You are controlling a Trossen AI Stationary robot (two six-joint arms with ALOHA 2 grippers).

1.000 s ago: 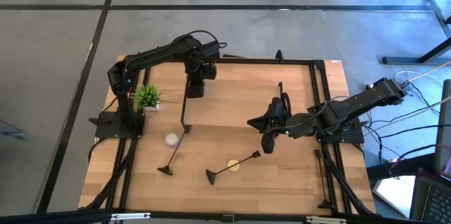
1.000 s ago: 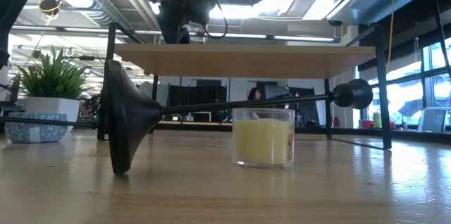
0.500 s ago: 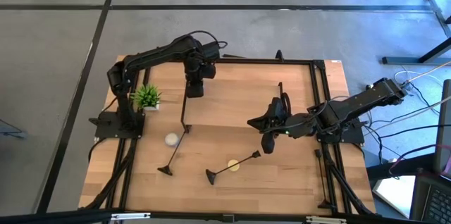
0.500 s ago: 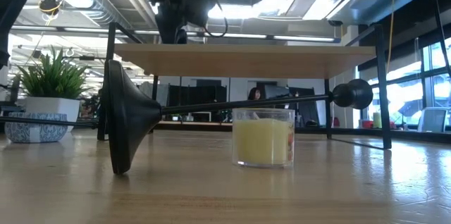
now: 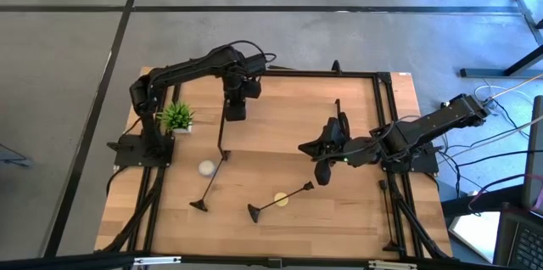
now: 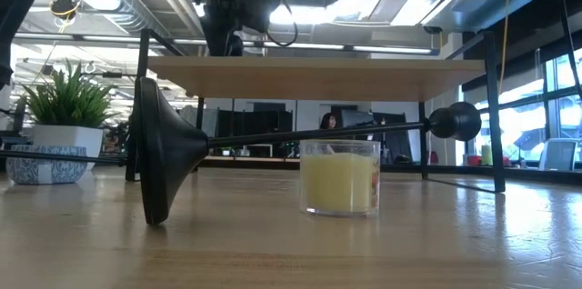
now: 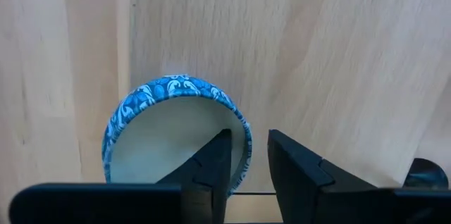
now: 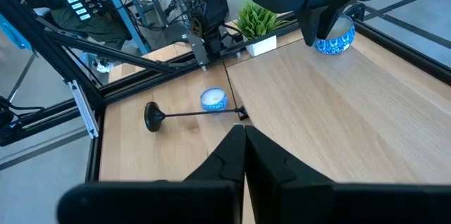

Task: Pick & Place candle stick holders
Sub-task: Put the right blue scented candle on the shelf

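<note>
Three black candle stick holders lie on their sides on the table. One point(image 5: 212, 182) is left of centre; it also shows in the right wrist view point(image 8: 194, 115). Another lies beside a yellow candle point(image 6: 339, 175), its round base point(image 6: 164, 153) on edge on the wood. My left gripper point(image 7: 250, 139) points down, open, over the shelf's far left corner. Its fingers stand on either side of the rim of a blue-patterned candle point(image 7: 176, 136) that sits on the shelf; I cannot tell whether they touch it. My right gripper point(image 8: 244, 134) hovers shut over the shelf's near edge, holding nothing.
The black-legged wooden shelf point(image 6: 318, 78) spans the table's far half. A potted plant point(image 5: 177, 117) stands at the far left. A second blue-and-white candle point(image 8: 213, 98) sits on the table near the left candle stick holder. Bare wood lies along the near edge.
</note>
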